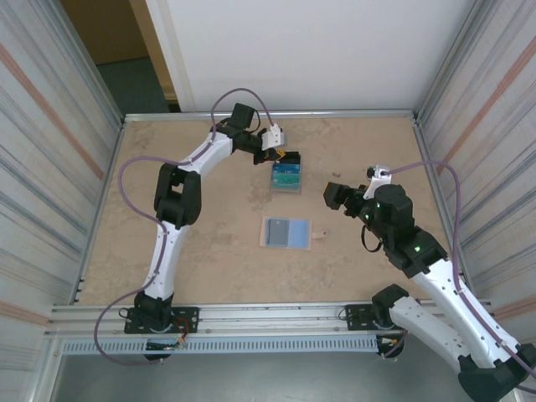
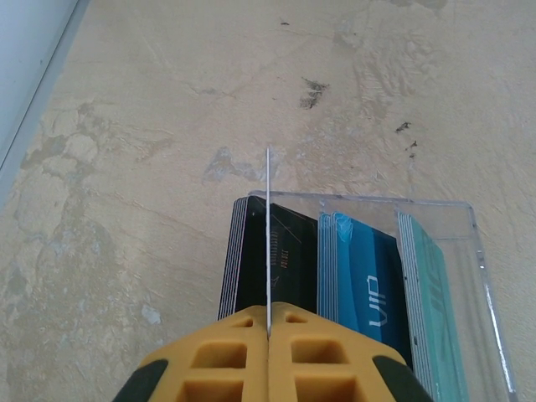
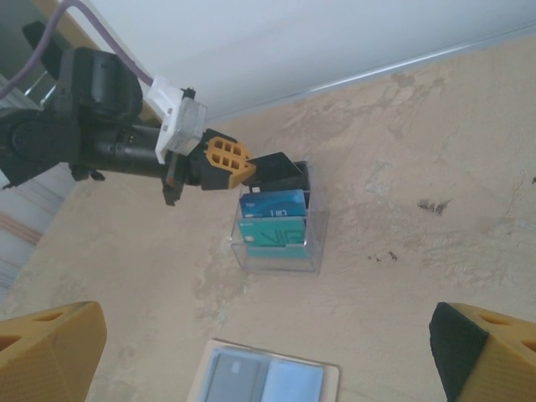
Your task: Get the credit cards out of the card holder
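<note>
Over the clear tray (image 2: 471, 251) far across the table (image 1: 193, 260), clamps a black credit card (image 2: 268, 209) in the left gripper (image 2: 268, 325); holds the right gripper (image 1: 333, 194) agape near the open card holder (image 1: 286, 233) at centre. Next, probably: lower, release.

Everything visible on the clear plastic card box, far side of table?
Transparent, open-topped rectangular plastic box sitting flat on the tan tabletop. Three standing card stacks fill it: a black stack, a blue stack, a teal stack. The left gripper, fingers shut on a black card, hangs at its black end; whether that card touches the box is unclear.
</note>
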